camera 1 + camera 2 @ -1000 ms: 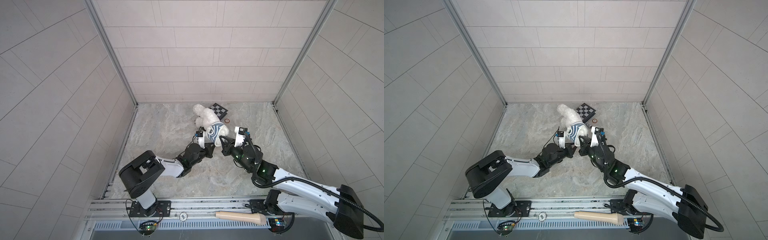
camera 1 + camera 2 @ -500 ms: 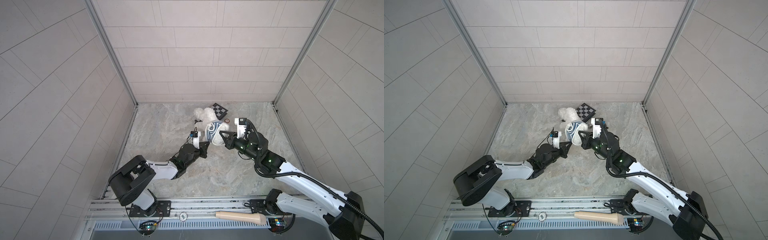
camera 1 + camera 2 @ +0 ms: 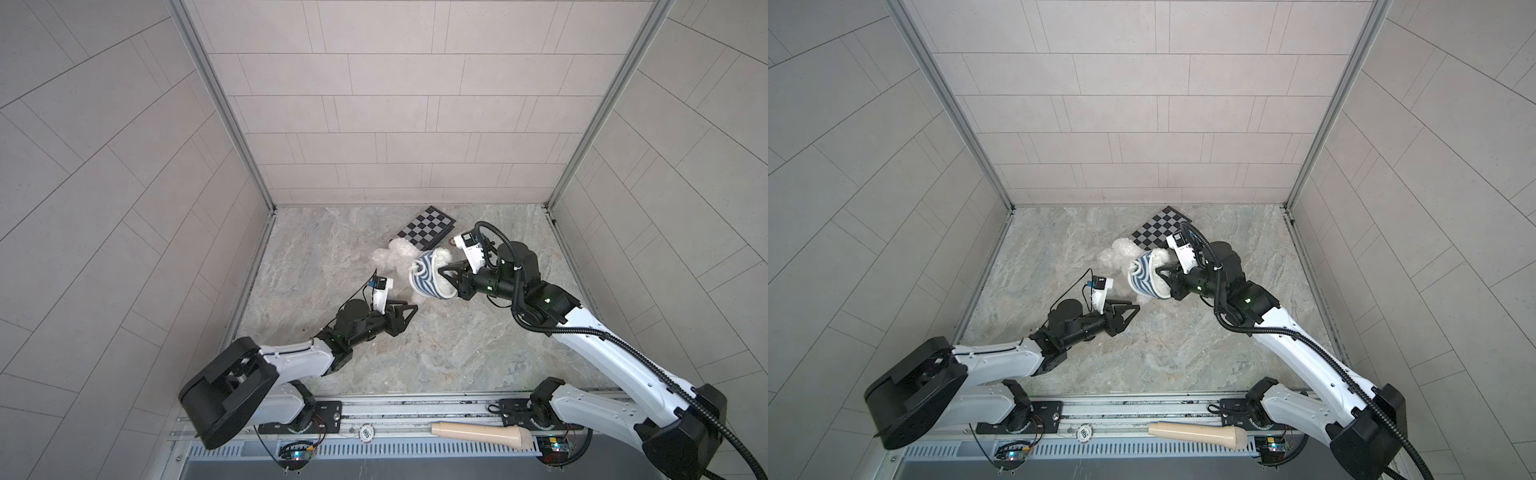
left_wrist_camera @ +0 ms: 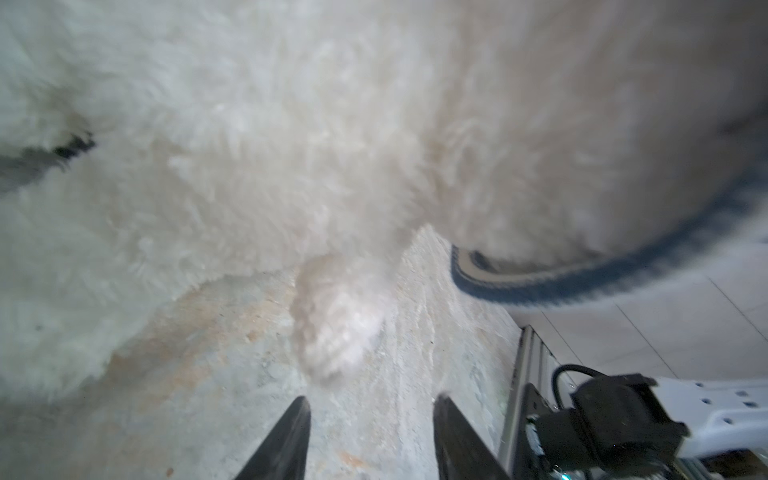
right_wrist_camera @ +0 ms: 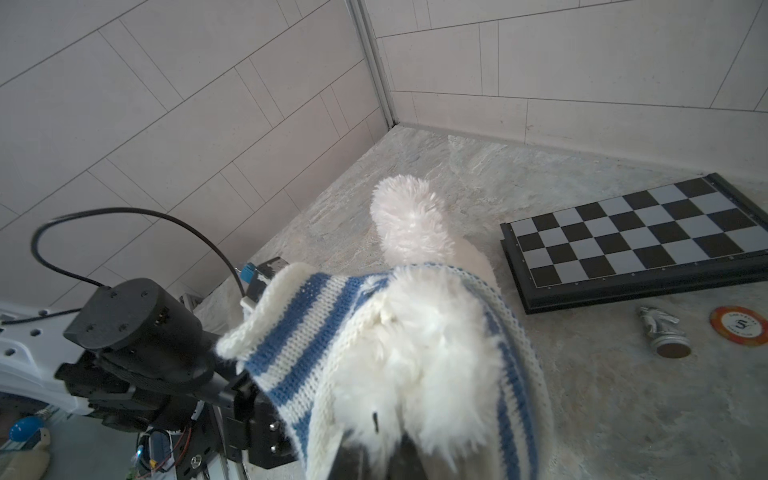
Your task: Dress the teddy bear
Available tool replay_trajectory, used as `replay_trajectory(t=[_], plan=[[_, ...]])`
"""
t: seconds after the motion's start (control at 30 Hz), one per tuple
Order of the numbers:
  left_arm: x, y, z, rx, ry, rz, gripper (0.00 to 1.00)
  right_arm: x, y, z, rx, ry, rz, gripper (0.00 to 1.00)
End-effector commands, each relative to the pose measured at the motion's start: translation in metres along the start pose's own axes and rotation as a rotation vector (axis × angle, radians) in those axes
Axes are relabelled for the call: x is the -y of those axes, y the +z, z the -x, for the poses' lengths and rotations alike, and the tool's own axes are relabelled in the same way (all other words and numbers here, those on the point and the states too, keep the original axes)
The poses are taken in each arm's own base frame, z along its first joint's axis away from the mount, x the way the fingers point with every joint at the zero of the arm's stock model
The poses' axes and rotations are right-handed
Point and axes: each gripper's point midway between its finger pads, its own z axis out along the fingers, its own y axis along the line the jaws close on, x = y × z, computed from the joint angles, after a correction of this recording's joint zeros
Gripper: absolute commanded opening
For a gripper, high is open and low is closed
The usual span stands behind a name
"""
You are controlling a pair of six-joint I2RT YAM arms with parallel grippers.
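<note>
Marble worktop (image 3: pixel 436 353), tiled walls | right claw (image 3: pixel 446 282) clenched in teddy bear (image 3: pixel 401 251) fur at striped sweater (image 3: pixel 422 276) hem | left claw (image 3: pixel 409 306) released, bear's leg just ahead, apart | sweater bunched around head, torso mostly bare; sleeves likely left

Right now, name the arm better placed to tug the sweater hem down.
Left. The left gripper is open, empty, near the striped sweater; the right gripper is shut on the teddy bear.
</note>
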Motion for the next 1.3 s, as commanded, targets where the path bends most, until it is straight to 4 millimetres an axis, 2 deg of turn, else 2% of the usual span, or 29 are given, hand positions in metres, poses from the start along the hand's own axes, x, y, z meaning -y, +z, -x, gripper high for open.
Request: replay_trajectory(t=[0.0,0.07,0.13,0.37,0.4,0.47,0.6,0.7,0.8,0.9,1.03,1.27], plan=[[0.016,-0.019,-0.012,-0.066,-0.001,-0.055,0.53,-0.022,-0.004,0.022,0.048,-0.227,0.128,0.00],[0.023,-0.032,-0.002,-0.043,-0.045,-0.067,0.50,-0.031,0.002,0.017,0.023,-0.285,0.213,0.00],[0.021,-0.044,0.012,-0.024,-0.110,-0.043,0.46,-0.043,0.005,0.011,-0.001,-0.348,0.304,0.00],[0.029,-0.076,0.067,0.076,-0.251,-0.056,0.42,-0.055,0.004,0.008,0.005,-0.526,0.406,0.00],[0.033,-0.078,0.073,0.086,-0.257,-0.073,0.41,-0.057,0.003,0.008,0.001,-0.550,0.414,0.00],[0.029,-0.084,0.088,0.124,-0.274,-0.063,0.39,-0.060,0.000,0.006,0.014,-0.614,0.433,0.00],[0.039,-0.082,0.101,0.129,-0.280,-0.102,0.35,-0.060,-0.002,0.009,0.072,-0.689,0.418,0.00],[0.049,-0.081,0.107,0.135,-0.292,-0.158,0.34,-0.058,0.002,0.010,0.072,-0.697,0.401,0.00],[0.058,-0.079,0.106,0.110,-0.283,-0.188,0.37,-0.058,0.005,0.009,0.075,-0.715,0.391,0.00],[0.056,-0.074,0.102,0.083,-0.273,-0.156,0.38,-0.059,0.008,0.011,0.093,-0.718,0.386,0.00],[0.069,-0.065,0.098,0.057,-0.260,-0.186,0.36,-0.058,0.010,0.014,0.104,-0.718,0.378,0.00],[0.065,-0.058,0.094,0.042,-0.269,-0.173,0.27,-0.058,0.010,0.017,0.112,-0.729,0.359,0.00]])
